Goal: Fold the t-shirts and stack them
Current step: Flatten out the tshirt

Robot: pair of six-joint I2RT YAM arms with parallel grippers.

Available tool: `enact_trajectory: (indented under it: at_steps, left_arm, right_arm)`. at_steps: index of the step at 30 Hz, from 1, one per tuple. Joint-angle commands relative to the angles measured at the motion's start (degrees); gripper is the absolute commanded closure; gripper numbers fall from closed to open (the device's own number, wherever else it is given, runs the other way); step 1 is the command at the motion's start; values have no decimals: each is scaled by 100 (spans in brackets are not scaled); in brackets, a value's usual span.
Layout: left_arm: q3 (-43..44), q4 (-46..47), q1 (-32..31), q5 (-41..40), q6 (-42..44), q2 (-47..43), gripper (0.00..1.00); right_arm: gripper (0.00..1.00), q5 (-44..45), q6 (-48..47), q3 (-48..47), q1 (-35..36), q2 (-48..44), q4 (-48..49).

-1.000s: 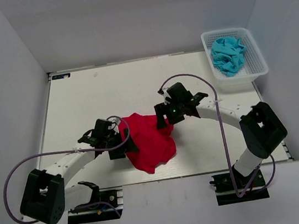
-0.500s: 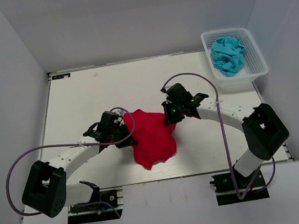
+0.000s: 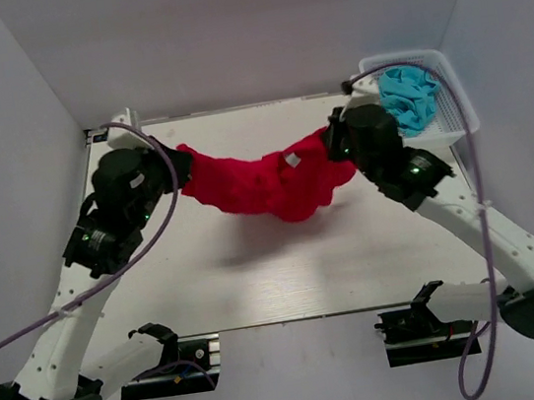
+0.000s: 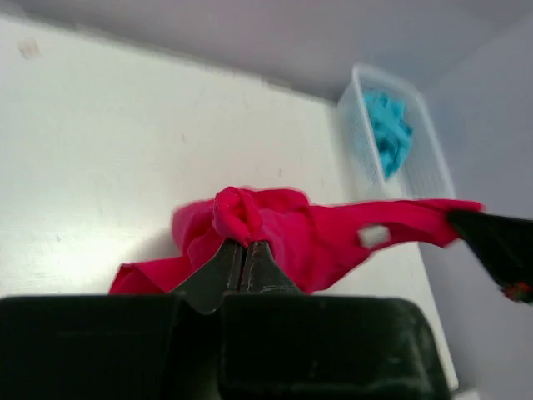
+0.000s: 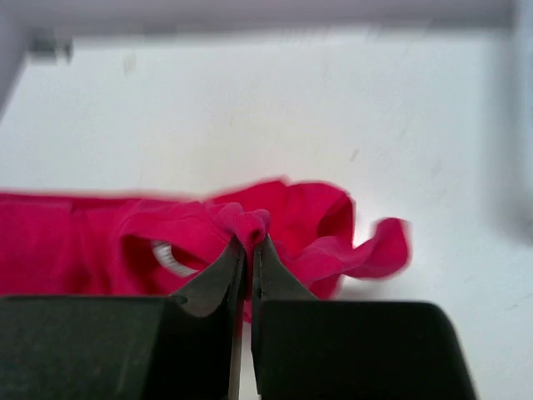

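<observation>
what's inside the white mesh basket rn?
A crumpled turquoise t-shirt sits in the basket. The basket floor beneath it, and anything else lying there, is covered.

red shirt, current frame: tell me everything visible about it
The red shirt is bright red, soft, crumpled cloth, strung between both arms and sagging in the middle over the far half of the table. Its shadow on the table suggests it hangs clear. The left gripper is shut on one bunched end, the right gripper on the other. A small white tag shows right of centre.
</observation>
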State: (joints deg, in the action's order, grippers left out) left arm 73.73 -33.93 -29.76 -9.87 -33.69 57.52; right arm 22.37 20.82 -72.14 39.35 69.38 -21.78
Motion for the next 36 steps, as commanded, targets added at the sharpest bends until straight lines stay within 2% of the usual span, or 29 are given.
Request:
enact_trajectory:
  at_steps: [1,5,10,12,13,16,18,23,29,30,33,35,36]
  left_arm:
    - [850,-500,-12,-1077,353,-83,100]
    - [1555,-500,49,-1420,407,-276,100]
    - [2030,-360,102,-1694,469,-863,100]
    - [2258,-159,102,-1423,617,-1022,100]
    - [2329,-70,102,-1030,618,-1171,100]
    - [2671,123,102,-195,671,-1286,100]
    - [2979,255,102,298,733,-1287,100]
    - [3630,186,102,539,733,-1033,100]
    - [3526,80,102,-225,785,-523,100]
    - [3438,28,102,-565,785,-453,100]
    - [2868,27,31,-1452,785,-207,100]
    - [2375,27,84,-1946,557,-48,100]
    - [2043,27,84,-2131,557,153,100]
  right_arm:
    - [100,1488,-725,-835,-24,-504,139]
    - [100,1586,-1105,-1696,-24,-917,34]
    - [100,1516,-1607,-2181,-7,-1479,253]
    - [100,1202,-1721,-2550,-7,-1638,149]
    - [100,1060,-1739,-2908,-24,-1656,78]
    - [100,-150,-1774,-3288,-7,-1718,-124]
    - [100,-643,-1757,-3534,-15,-1770,-168]
    - [100,-928,-1608,-3694,-24,-1841,-90]
    - [100,-594,-1493,-3167,-15,-1745,122]
    - [100,-524,-1406,-3001,2,-1614,104]
    - [100,91,-1256,-2606,-15,-1411,60]
    - [100,811,-1186,-2359,-24,-1174,69]
    - [100,1013,-1142,-1922,-24,-1086,190]
